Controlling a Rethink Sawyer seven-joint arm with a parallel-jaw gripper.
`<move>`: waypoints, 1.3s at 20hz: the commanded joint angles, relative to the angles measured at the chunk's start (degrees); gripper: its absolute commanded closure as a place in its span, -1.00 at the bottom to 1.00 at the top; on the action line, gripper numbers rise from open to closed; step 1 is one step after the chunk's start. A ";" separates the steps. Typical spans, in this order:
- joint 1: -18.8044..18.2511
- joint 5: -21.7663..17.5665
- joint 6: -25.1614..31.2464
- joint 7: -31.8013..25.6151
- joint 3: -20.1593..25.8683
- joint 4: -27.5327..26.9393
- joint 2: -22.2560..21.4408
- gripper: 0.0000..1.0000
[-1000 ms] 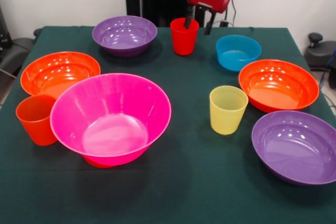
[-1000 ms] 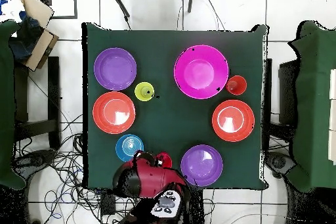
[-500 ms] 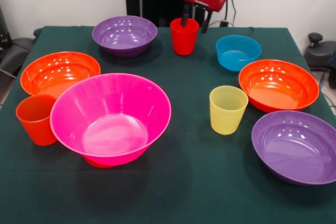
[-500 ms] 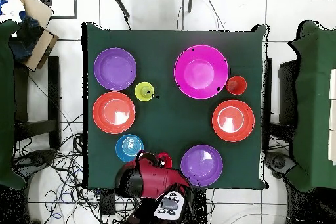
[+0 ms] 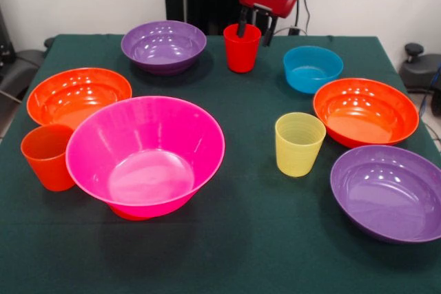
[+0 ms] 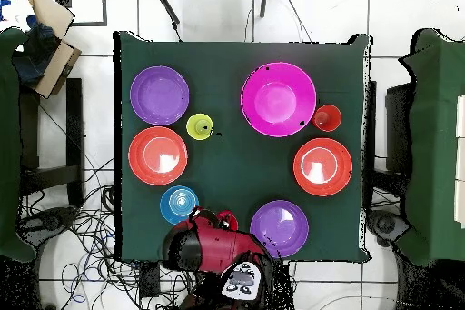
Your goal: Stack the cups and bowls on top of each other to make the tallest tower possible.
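I see a short stack: big pink bowl (image 5: pixel 145 155) sits at front view's near left, on something orange just showing under its base. Orange cup (image 5: pixel 47 156) is just beside its left rim, wide orange bowl (image 5: pixel 78 95) behind that.

Red cup (image 5: pixel 242 47) stands upright near the far edge, between the far purple bowl (image 5: pixel 163 45) and the small blue bowl (image 5: pixel 312 68). Gripper (image 5: pixel 253 29) is at that cup: one finger dips inside the rim, the other hangs outside to the right, so the jaws straddle the cup wall, spread. I can't tell if either finger touches the plastic.

Yellow cup (image 5: pixel 298 144) is upright right of centre, near the second wide orange bowl (image 5: pixel 365 111). Second purple bowl (image 5: pixel 389 191) is at near right.

Overhead view: red arm housing (image 6: pixel 216 250) covers most of the red cup at the table's bottom edge, between blue and purple bowls. All pieces outside the pink bowl's stack sit apart, none nested.
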 commanded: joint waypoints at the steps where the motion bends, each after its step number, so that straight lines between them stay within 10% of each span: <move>1: -0.74 1.57 -0.48 9.97 7.71 2.12 2.79 -1.00; 26: -0.38 2.02 -3.62 11.00 7.63 1.14 6.91 -1.00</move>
